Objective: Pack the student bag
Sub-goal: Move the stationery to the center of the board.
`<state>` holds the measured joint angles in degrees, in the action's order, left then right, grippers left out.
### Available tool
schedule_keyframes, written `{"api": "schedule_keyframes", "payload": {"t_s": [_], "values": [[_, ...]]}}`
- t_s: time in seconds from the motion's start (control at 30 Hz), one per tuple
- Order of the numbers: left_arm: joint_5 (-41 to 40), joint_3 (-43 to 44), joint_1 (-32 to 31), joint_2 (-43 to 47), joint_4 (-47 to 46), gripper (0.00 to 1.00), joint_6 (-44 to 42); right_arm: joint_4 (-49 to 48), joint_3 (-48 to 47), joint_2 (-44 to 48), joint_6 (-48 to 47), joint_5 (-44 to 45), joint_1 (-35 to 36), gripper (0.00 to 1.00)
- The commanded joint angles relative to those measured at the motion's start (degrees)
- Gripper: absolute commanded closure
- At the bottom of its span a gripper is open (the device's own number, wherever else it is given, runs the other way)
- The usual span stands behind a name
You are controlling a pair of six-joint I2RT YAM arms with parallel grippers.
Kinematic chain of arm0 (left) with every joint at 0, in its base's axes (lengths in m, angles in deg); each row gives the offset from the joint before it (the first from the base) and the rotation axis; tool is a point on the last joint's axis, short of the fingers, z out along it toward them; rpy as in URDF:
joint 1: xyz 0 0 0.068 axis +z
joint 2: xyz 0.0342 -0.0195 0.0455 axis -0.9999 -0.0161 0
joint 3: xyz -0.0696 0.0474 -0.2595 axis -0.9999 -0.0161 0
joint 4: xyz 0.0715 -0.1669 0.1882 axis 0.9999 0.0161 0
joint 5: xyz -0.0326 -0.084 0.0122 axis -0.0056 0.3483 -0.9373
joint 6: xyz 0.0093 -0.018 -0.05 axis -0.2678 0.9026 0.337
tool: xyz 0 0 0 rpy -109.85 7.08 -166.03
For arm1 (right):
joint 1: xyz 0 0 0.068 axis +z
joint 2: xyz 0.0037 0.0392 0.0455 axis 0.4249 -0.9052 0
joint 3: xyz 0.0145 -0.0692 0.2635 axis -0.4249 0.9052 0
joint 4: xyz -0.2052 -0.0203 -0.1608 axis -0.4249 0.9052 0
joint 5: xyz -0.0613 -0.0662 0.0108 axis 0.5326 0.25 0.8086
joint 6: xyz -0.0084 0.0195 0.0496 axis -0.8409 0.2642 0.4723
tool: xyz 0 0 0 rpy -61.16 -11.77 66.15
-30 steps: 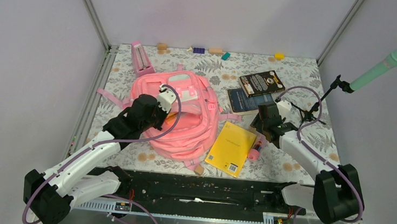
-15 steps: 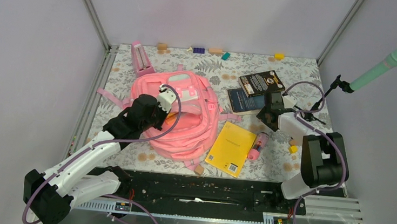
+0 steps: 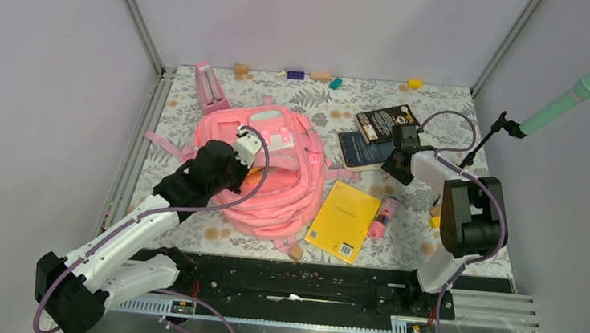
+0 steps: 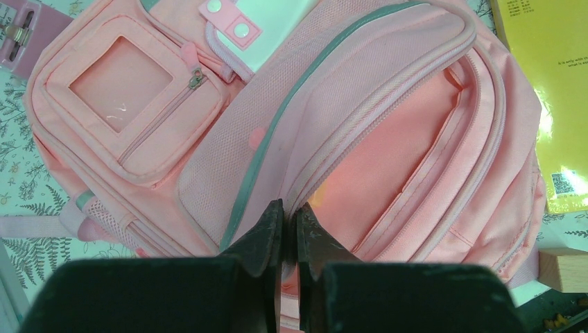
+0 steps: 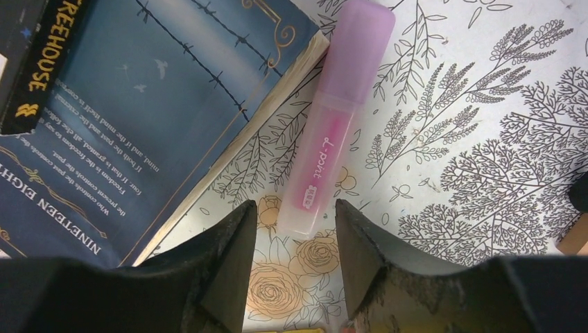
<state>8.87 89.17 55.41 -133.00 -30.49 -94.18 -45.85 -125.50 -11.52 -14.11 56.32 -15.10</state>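
Observation:
The pink student bag [image 3: 275,177] lies flat at centre left with its main compartment unzipped [image 4: 388,152]. My left gripper [image 3: 232,171] is shut on the bag's zipper edge [image 4: 290,215] and pinches the fabric between its jaws. My right gripper [image 3: 395,170] is open and empty, low over the table by the blue book's corner. In the right wrist view it [image 5: 295,229] has the near end of a pink marker [image 5: 333,132] just ahead of its fingertips, not touching. The marker is hidden under the gripper in the top view [image 3: 384,216].
A yellow book [image 3: 343,219] lies right of the bag. A blue book [image 3: 367,150] and a black book [image 3: 390,122] lie further back. A pink metronome [image 3: 210,87], small blocks along the back wall, a wooden block [image 3: 295,252] and a mint microphone on a stand [image 3: 572,98] are around.
My right arm has folded up and back, and its gripper has moved away from the near side toward the blue book. The left gripper and the bag have not moved.

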Motion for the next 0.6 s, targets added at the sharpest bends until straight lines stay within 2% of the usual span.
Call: {"api": "schedule_keyframes", "payload": {"t_s": [0.0,0.07,0.37,0.5,0.53,0.57], "values": [[-0.65,3.30,0.05,2.10,-2.50,1.00,1.09,4.81,-4.05,-1.75,-3.17,-1.78,-0.37,0.49],[-0.70,3.30,0.05,2.15,-2.41,1.00,1.08,6.79,-5.47,-2.75,-3.77,-2.34,-0.37,0.50],[-0.66,3.34,0.01,1.87,-2.43,1.00,1.05,6.59,-3.24,0.88,-4.82,-3.55,-1.67,0.37],[-0.90,3.34,0.01,2.11,-2.32,1.00,1.10,10.53,-6.19,-1.23,-5.32,-6.77,-3.30,0.39],[-1.07,3.32,0.01,2.20,-2.32,1.00,1.07,10.67,-6.10,-1.02,-5.22,-6.72,-3.28,0.31],[-1.14,3.30,0.01,2.34,-2.36,1.00,1.13,10.73,-5.92,-0.86,-4.95,-6.58,-3.29,0.11]]}}
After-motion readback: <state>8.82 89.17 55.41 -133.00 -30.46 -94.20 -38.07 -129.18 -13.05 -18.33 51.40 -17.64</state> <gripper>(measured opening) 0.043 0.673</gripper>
